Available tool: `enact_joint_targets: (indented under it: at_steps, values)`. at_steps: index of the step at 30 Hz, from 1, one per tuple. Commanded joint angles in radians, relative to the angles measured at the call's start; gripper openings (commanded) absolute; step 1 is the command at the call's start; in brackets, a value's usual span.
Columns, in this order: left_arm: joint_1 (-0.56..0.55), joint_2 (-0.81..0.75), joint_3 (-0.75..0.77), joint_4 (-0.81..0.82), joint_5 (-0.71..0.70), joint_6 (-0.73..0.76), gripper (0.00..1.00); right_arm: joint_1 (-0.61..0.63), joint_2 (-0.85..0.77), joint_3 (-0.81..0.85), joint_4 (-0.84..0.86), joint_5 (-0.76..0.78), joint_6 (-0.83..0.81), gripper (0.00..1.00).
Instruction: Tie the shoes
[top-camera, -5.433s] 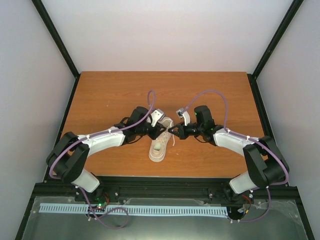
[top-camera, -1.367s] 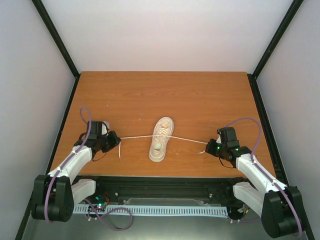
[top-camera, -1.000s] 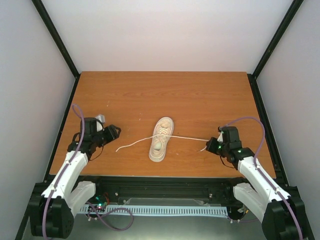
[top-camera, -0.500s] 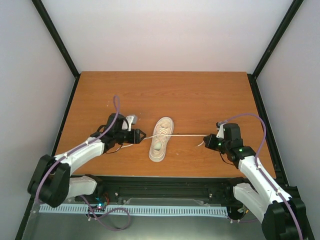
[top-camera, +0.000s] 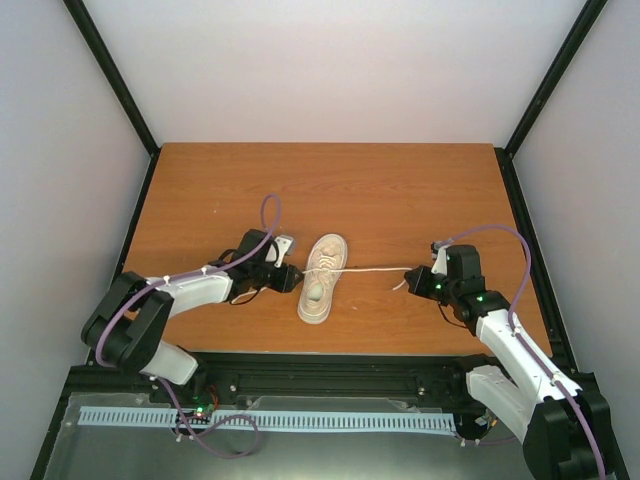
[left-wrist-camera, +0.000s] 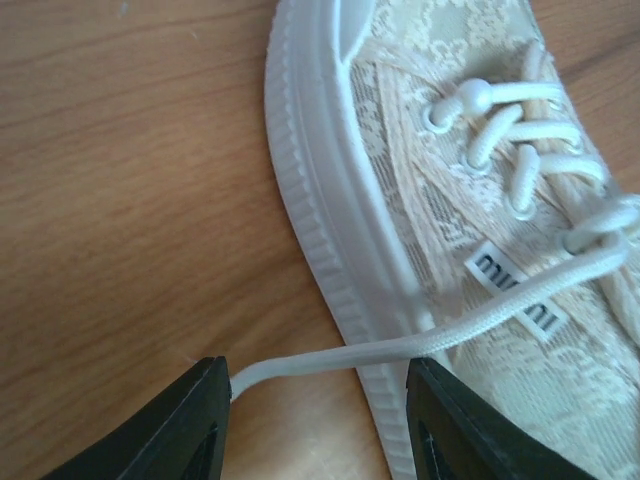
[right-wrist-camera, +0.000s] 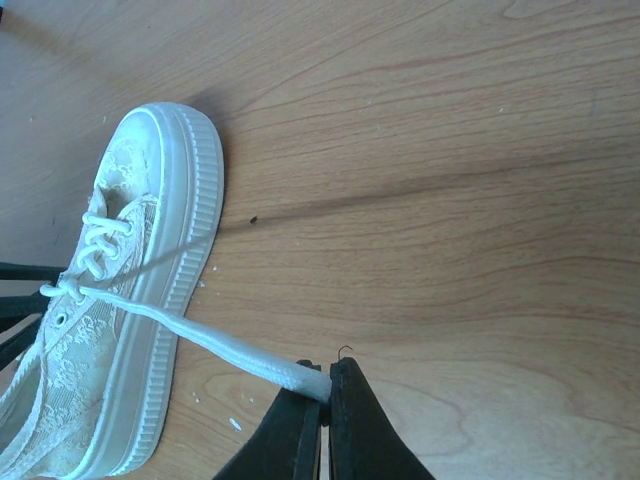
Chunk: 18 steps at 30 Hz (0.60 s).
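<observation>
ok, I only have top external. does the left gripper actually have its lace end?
Observer: No. Left wrist shows the left gripper open; the lace just lies loose across the gap.
Operator: and the right?
Observer: The right gripper is shut on the other lace end, which runs straight back to the top eyelets.
Operator: any bow yet?
Observer: No loops in view. Right wrist shows the sneaker with only the two ends meeting at the top eyelets.
</observation>
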Motion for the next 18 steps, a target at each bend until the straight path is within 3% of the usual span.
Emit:
enact_joint_targets:
  at_steps: [1,6,18]
  values:
    - [-0.011,0.030,0.034,0.084,-0.067,0.074,0.51,-0.009,-0.004,0.011,0.024,-0.014,-0.007,0.03]
    - [-0.020,0.040,0.028,0.117,0.022,0.147,0.51,-0.008,0.000,0.009,0.030,-0.017,-0.009,0.03]
    - [-0.023,0.133,0.102,0.077,0.010,0.190,0.49,-0.008,-0.008,0.005,0.038,-0.030,-0.013,0.03]
